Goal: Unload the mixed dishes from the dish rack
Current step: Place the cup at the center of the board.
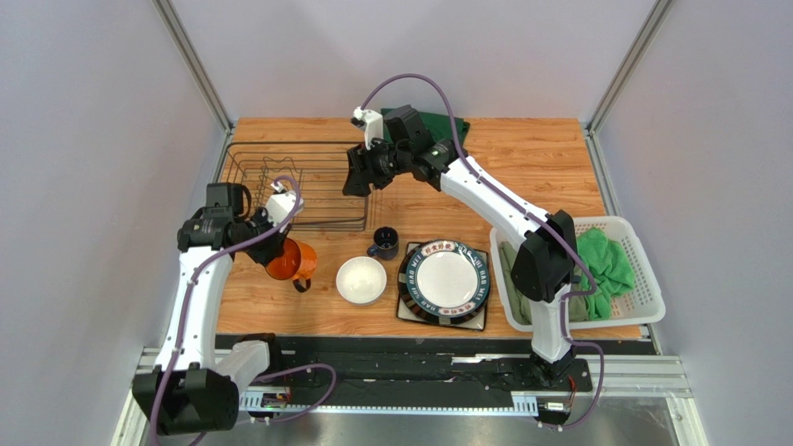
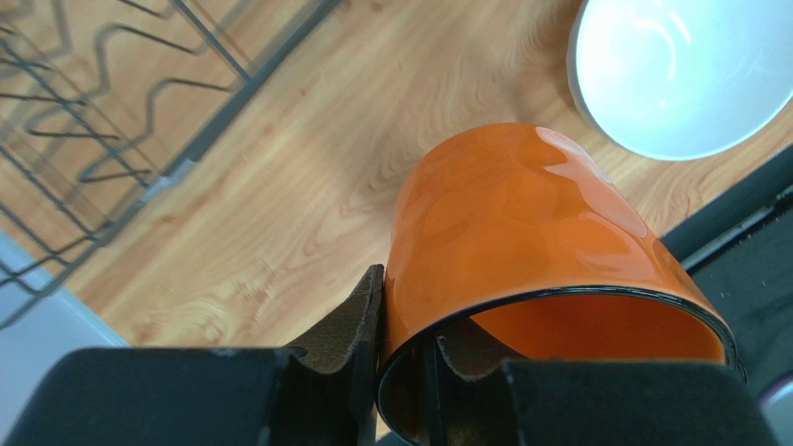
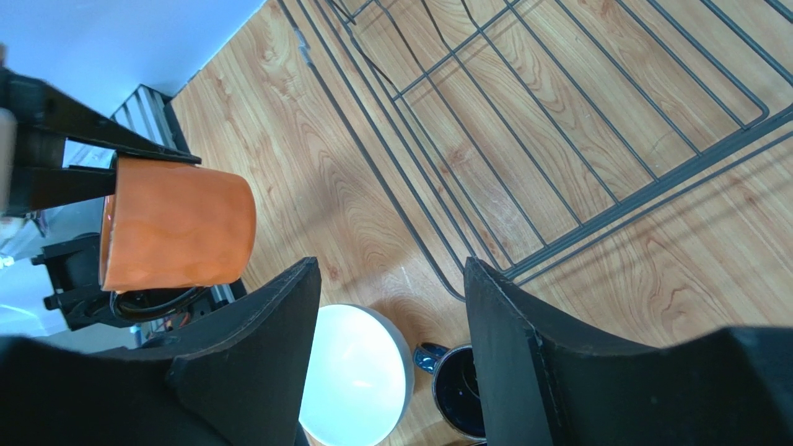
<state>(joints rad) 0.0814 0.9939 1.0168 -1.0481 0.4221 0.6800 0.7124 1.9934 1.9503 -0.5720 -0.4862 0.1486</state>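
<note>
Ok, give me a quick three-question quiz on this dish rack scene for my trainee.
1. True or false: dishes stand in the dish rack.
2. The left gripper is shut on: A) a fork, B) the orange mug, C) a glass.
3. Fill in: the right gripper near the rack is ___ (open or shut).
Key: 1 false; 2 B; 3 open.

Bright even light; glare on orange mug (image 2: 521,214).
</note>
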